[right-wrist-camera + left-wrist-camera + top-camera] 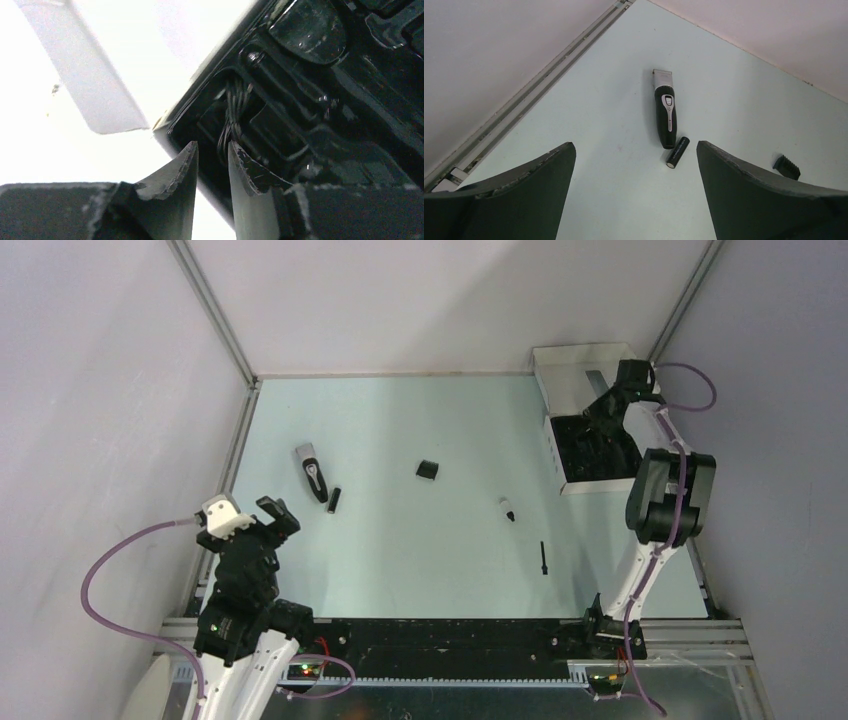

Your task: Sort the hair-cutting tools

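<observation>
Two arms were in frame. The left gripper (635, 146) hovered over the near-left corner of the table (420, 420), wrist tipped down toward the far right. Its jaws stood wide apart and held nothing. Straight ahead of the jaws lay the clipper (665, 110), flat, blade end toward the far edge. A black cylinder (677, 152) lay just beside its butt end, apart from it. Bare table separated the fingers from both. The clipper sat well in from the rail (524, 107) along the left edge.

The right gripper (212, 150) was at the far-right corner. The arm reached up from its near-edge base with the elbow raised, and the wrist pointed down into the black tray (600, 455) of the white box (585, 362). The fingertips were nearly together with a narrow slit between them, and nothing showed in it. A thin cable (232, 107) sat in a tray recess just past the tips; contact could not be judged.

Mid-table lay the comb attachment (427, 471). Toward the near-right were a small white bottle with a black tip (507, 509) and the stick brush (543, 558), each well apart from the others and from every edge.
</observation>
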Robot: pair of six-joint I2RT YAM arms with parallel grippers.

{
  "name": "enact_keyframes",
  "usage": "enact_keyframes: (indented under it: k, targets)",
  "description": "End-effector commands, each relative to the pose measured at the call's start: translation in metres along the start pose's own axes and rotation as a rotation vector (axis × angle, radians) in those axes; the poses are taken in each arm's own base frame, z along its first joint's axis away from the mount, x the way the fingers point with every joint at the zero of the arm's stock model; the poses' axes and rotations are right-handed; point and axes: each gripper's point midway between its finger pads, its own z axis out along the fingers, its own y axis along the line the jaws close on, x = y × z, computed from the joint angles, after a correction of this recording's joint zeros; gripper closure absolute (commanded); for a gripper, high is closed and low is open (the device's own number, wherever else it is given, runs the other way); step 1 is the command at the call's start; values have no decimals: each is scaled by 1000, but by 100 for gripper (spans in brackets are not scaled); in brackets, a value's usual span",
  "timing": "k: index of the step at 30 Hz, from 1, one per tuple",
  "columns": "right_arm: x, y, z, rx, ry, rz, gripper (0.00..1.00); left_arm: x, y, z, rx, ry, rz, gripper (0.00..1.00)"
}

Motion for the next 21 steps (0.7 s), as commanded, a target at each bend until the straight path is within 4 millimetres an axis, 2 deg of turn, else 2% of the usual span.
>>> enact_keyframes:
  k: [1, 2, 3, 4, 5, 8, 12, 14, 18, 21]
  targets:
    - [-6, 26, -70, -39, -72, -119, 62, -13, -10, -2, 45, -33, -36, 2]
    - [-1, 25, -76, -30, -68, -144, 60, -13, -10, -1, 46, -35, -35, 2]
    - [12, 25, -87, -25, -48, -171, 56, -14, -10, -1, 45, -36, -31, 2]
    - [14, 26, -99, -25, -55, -202, 54, -14, -11, -1, 47, -35, -29, 2]
    - [33, 23, -103, -8, -17, -239, 52, -14, -13, 0, 56, -29, -22, 2]
    - [68, 16, -125, 12, 28, -354, 47, -13, -16, 0, 62, -16, -14, 2]
    - [128, 9, -145, -8, 144, -468, 44, -6, -18, 2, 72, 8, -5, 2]
    - [148, 5, -151, -14, 190, -501, 44, -6, -20, 2, 81, 10, 4, 2]
    - [179, 5, -161, -37, 246, -567, 44, -6, -20, 2, 89, 0, 18, 2]
    - [193, -6, -168, -6, 274, -600, 43, -3, -26, 2, 120, 14, 14, 2]
